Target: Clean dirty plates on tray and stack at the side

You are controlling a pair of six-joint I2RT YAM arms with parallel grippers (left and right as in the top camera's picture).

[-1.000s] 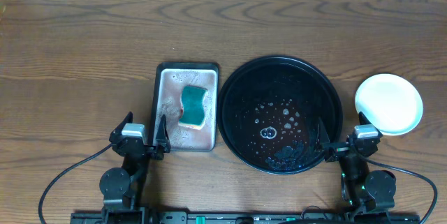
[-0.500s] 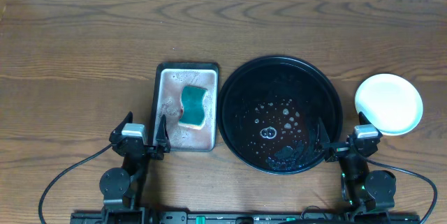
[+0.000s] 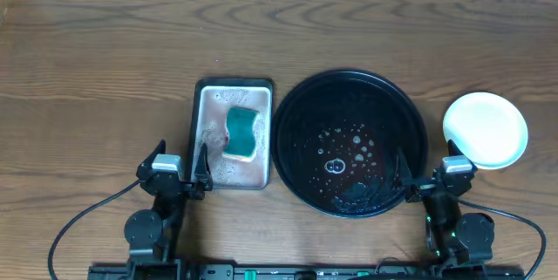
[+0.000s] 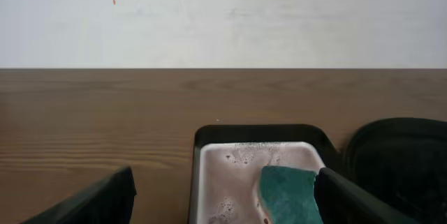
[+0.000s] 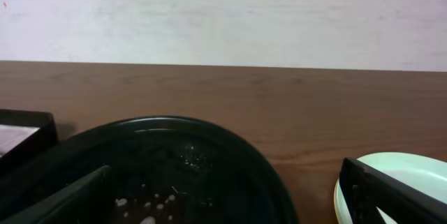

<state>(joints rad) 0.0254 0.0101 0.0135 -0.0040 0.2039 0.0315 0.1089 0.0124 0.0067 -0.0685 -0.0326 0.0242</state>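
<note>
Left gripper and right gripper: jaws parted, empty, at the near edge. One plate sits just right of the tray. Judged light, stiff, possibly slippery plastic; grip the rim.

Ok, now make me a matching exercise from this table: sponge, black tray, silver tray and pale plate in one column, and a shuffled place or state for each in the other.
Column one:
1. sponge
2. black tray
3. silver tray
4. pale plate

Column two:
A. on the table, far right
B. round, dotted with droplets, nothing on it
C. lying in the rectangular tray
D. left of the round tray, foamy inside

Pairs: 1-C, 2-B, 3-D, 4-A
</note>
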